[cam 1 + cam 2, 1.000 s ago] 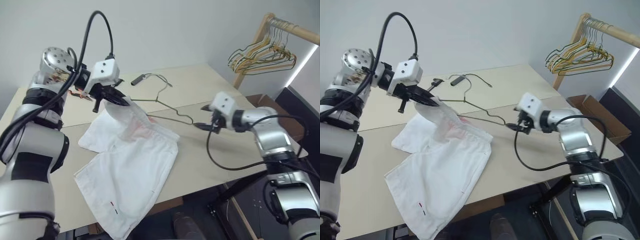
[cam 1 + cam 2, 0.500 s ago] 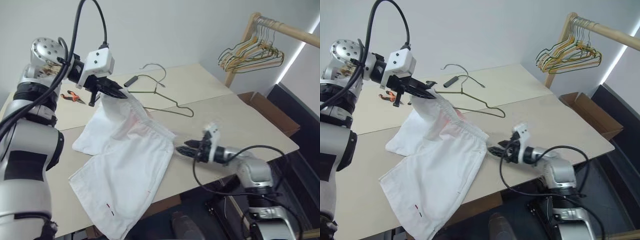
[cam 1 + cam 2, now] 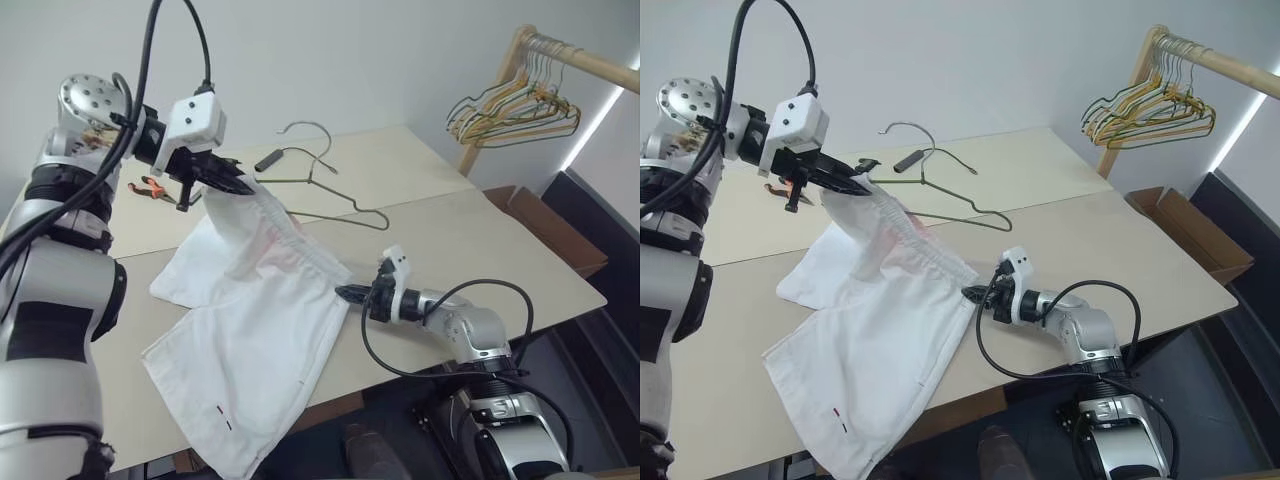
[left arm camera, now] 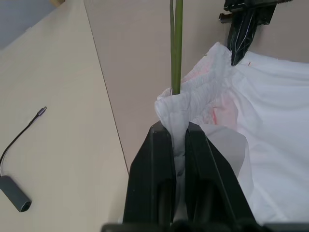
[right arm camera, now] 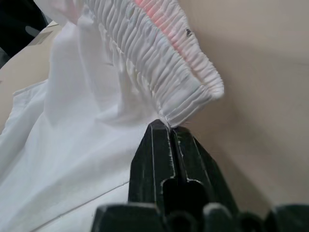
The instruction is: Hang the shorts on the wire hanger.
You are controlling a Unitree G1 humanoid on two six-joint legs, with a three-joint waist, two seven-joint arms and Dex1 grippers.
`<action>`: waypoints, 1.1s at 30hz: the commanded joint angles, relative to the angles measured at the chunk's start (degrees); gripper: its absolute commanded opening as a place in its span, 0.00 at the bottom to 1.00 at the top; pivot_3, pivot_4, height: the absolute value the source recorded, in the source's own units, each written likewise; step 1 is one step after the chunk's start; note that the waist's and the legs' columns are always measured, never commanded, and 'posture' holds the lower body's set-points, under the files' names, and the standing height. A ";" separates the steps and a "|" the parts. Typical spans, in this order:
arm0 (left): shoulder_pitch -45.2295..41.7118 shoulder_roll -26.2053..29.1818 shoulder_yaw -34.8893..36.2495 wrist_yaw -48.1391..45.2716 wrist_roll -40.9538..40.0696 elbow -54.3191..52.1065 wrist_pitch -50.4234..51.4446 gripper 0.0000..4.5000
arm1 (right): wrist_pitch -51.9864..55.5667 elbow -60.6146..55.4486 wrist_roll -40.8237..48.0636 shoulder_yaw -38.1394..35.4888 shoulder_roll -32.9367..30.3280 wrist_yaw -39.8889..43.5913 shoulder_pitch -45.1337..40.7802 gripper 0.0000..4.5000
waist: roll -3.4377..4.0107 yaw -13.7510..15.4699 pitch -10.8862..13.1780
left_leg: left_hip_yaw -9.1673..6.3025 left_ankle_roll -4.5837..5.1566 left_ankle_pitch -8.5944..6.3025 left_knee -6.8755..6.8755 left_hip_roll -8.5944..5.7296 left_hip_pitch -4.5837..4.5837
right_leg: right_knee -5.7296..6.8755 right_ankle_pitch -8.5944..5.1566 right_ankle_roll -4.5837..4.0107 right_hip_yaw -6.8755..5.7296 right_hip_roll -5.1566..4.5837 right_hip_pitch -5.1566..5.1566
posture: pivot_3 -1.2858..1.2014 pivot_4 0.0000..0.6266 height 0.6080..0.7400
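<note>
While the left end effector (image 3: 232, 184) stays clamped on one end of the shorts' (image 3: 262, 340) waistband and lifts it off the worktop (image 3: 480, 235), the right end effector (image 3: 347, 294) lies low with its fingers together at the opposite waistband corner; whether cloth is pinched there cannot be told. The hanger (image 3: 330, 195) is held up off the worktop with one end inside the raised waistband end, its long axis running from the left end effector toward the right, so the left arm is the nearer.

A beige table (image 3: 470, 230) spans mid-frame. At upper right, tan, yellow and green hangers (image 3: 515, 110) bunch on a wooden rack (image 3: 590, 62). Orange-handled pliers (image 3: 152, 188) lie at left; a dark adapter with cable (image 3: 270, 160) lies at upper centre. A cardboard box (image 3: 545, 225) sits at right.
</note>
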 commanded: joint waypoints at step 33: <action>6.32 12.38 -6.11 -0.19 -12.91 -9.66 3.26 0.00 | -25.81 1.59 -13.45 3.78 -26.01 12.75 -5.19 0.00 | -0.01 0.50 0.01 | 0.08 0.00 0.00 0.07 -0.01 0.08 | -0.16 -0.04 0.02 0.05 0.00 0.03 | 0.42 0.00 1.00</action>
